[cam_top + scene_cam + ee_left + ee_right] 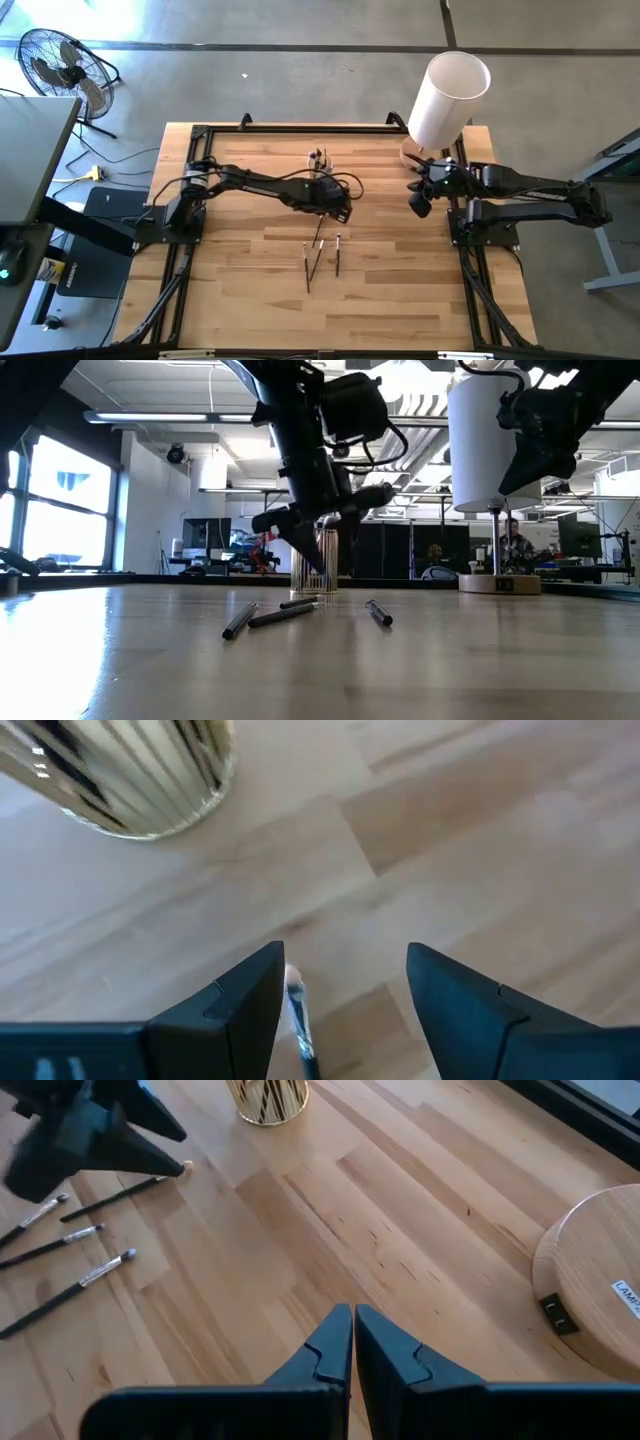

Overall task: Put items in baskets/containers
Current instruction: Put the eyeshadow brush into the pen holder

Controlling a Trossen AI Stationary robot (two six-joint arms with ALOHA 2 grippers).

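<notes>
Cup (319,158) near table's (400,300) far-centre; three brushes (322,258) nearer front; left tool (330,207) between them.

Bench (250,280) light blond wood, plank-striped grain, black frame rails along its edges. Brushes (322,255) dark handles, silvery ferrules, pale bristle tips. Cup (266,1097) clear with yellowish-gold tint, vertical ribbed stripes, dark brush handles showing through. Left end effector (345,1005) matte black fingers; right end effector (352,1342) black too. Big cylinder (447,98) plain white, on a round light-wood base (592,1295) with a small black tag and white label. Floor grey concrete. Fan (60,72) black.
</notes>
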